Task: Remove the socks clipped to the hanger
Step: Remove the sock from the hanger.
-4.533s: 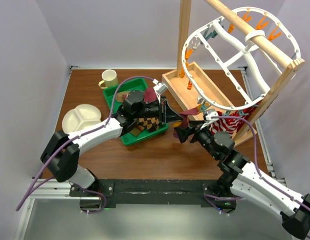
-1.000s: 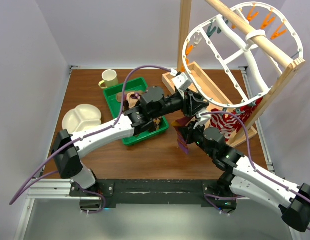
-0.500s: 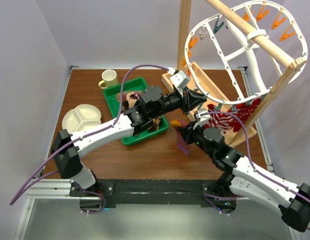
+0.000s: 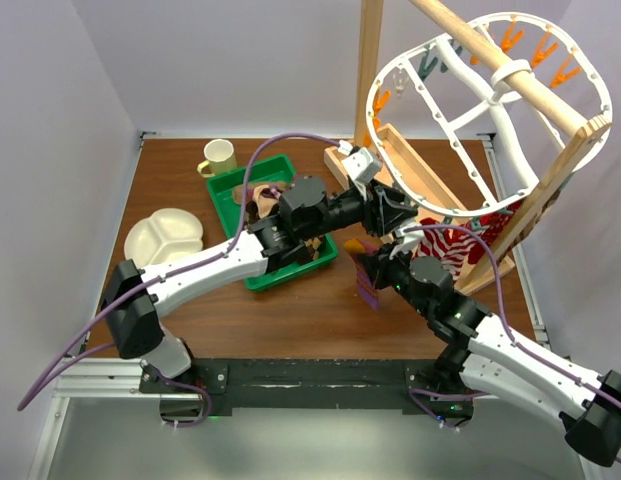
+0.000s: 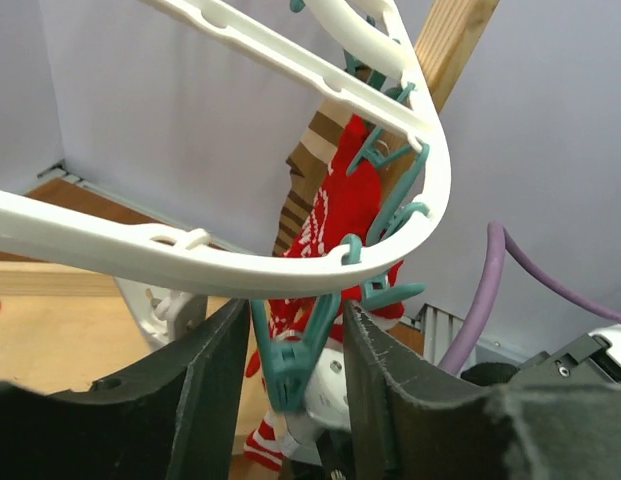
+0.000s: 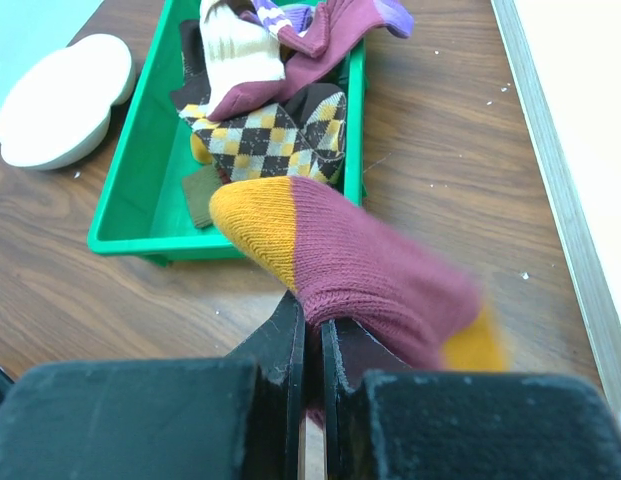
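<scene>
Moved: hanger (image 5: 140,262) has rocked to a slightly different tilt in the top view since half a second ago; both my arms sit about where they were.
Left gripper (image 5: 297,325): fingers apart, straddling a teal clip (image 5: 290,365) at the lower centre of my left wrist view; I cannot tell whether the pads touch it.
Teal clip: hangs from the hanger's white rim, which sweeps across the middle of that frame.
Red-and-white sock (image 5: 335,215): behind the rim at the centre of the frame, with a second teal clip at its upper edge, in front of the wooden stand (image 5: 445,40) at the top right.
Right gripper (image 6: 312,335): fingers pressed together on a maroon sock (image 6: 370,270) with mustard toe and heel, at the lower centre of my right wrist view.
Green tray (image 6: 125,245): upper left of that frame, on the brown table (image 6: 440,130), holding an argyle sock (image 6: 280,140) and others in maroon, cream and purple.
White dish (image 6: 60,100): far left edge, just beside the tray.
</scene>
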{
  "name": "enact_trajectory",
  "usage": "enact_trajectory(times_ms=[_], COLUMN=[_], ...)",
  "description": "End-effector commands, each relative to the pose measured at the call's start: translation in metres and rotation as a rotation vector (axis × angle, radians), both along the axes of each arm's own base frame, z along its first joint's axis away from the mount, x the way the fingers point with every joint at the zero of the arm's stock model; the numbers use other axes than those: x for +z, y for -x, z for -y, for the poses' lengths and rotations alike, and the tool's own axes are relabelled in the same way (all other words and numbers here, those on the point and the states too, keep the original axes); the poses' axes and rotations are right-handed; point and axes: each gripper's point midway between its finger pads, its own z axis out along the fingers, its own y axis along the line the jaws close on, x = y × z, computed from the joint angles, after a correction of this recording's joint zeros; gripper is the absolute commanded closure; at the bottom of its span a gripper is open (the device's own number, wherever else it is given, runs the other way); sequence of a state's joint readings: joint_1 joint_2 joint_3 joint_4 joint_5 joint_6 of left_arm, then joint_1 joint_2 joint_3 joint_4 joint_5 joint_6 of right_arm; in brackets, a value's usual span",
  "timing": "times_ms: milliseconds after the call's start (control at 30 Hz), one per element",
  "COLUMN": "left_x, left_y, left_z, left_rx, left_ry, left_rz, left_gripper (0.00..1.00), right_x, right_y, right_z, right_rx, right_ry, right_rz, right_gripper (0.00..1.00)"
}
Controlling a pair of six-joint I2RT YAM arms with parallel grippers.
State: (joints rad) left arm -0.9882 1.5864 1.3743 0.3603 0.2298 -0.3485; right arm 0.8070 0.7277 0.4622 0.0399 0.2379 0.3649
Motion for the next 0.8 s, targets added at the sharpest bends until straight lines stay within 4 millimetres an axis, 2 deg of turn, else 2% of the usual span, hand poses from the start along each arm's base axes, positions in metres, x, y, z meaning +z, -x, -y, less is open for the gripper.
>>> enact_trajectory(times_ms=[0, 300, 567, 767], left_x=[0.029, 0.028, 0.021, 0.018], left_y=[0.022, 0.035, 0.033, 0.030], left_z=[-0.015, -0.035, -0.050, -0.061], left_rx=[-0.040, -0.041, 0.011, 0.057], left_ry=[0.073, 0.065, 0.048, 0.038], left_rz=[0.042, 0.046, 0.009, -0.002], left_gripper=[0.47, 0.41, 0.41, 0.41], right_x=[0.027, 0.027, 0.020, 0.026], right_y=[-0.004, -0.004, -0.006, -0.013], right_z=[0.000, -0.002, -0.013, -0.015], right_rx=[-0.011, -0.004, 0.036, 0.014], right_ry=[-0.036, -0.031, 0.000, -0.014], right_rz=[0.054, 0.052, 0.025, 0.035], right_gripper=[1.00, 1.00, 1.00, 1.00])
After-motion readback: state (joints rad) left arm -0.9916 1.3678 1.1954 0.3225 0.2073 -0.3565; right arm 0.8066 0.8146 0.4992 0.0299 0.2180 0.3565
